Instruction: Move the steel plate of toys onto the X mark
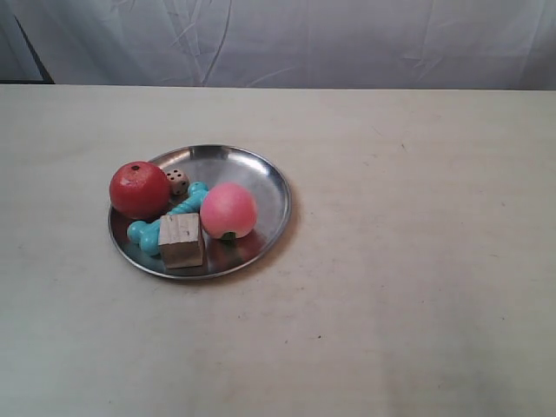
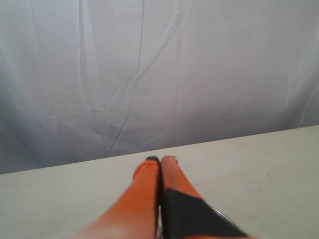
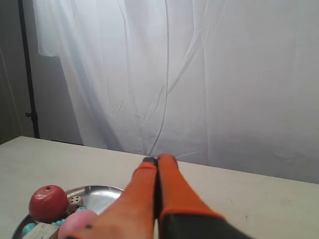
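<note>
The steel plate (image 1: 234, 165) lies left of the table's middle in the exterior view. On it are a red apple (image 1: 139, 189), a white die (image 1: 177, 182), a turquoise bone (image 1: 143, 233), a wooden cube (image 1: 182, 241) and a pink peach (image 1: 228, 209). Neither arm shows in that view. My right gripper (image 3: 158, 159) is shut and empty, held above the table beside the plate (image 3: 99, 191), with the apple (image 3: 48, 203) and die (image 3: 75, 200) visible. My left gripper (image 2: 160, 160) is also shut and empty, over bare tabletop. I cannot make out the X mark.
A white cloth backdrop (image 1: 287, 39) hangs behind the table's far edge. Pale cream tabletop (image 1: 417, 261) stretches to the right of the plate and in front of it. A dark pole (image 3: 27, 74) stands at the backdrop's edge.
</note>
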Available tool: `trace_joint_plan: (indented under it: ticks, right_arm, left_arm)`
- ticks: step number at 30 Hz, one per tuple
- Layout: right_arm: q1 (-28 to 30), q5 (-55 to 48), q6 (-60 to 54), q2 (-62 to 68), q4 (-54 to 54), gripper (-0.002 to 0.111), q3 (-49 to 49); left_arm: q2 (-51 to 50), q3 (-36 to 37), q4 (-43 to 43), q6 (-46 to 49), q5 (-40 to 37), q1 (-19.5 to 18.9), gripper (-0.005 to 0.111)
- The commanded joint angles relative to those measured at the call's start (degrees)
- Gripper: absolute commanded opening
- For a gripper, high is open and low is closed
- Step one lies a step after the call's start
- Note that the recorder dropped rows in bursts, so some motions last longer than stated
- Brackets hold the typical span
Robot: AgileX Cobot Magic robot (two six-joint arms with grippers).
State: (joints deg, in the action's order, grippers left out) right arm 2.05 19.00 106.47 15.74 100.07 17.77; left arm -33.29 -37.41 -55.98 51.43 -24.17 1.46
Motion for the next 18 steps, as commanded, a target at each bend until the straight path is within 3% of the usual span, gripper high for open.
trace_joint_plan:
  ticks: [1,3,13,16,18]
  right_arm:
    - [0.26,-0.18,-0.05,-0.41,-0.12,-0.001,-0.65]
    - [0.26,-0.18,-0.05,-0.41,-4.23,-0.001,-1.94]
    - [0.26,0.69,-0.05,-0.41,-78.71,-0.001,-6.17]
    - [0.26,0.69,-0.05,-0.41,-98.74,-0.001,-6.66]
    - [0.26,-0.38,-0.05,-0.41,-104.46,-0.001,-7.25]
  left_arm:
    - [0.29,0.34,-2.62,-0.25,-0.17,0.42,0.000]
    - [0.29,0.34,-2.65,-0.25,-0.59,0.42,0.000]
    - [0.29,0.34,-2.65,-0.25,-3.39,0.42,0.000]
    - [0.29,0.34,-2.65,-0.25,-3.39,0.42,0.000]
    - [0.29,0.34,-2.65,-0.25,-3.39,0.42,0.000]
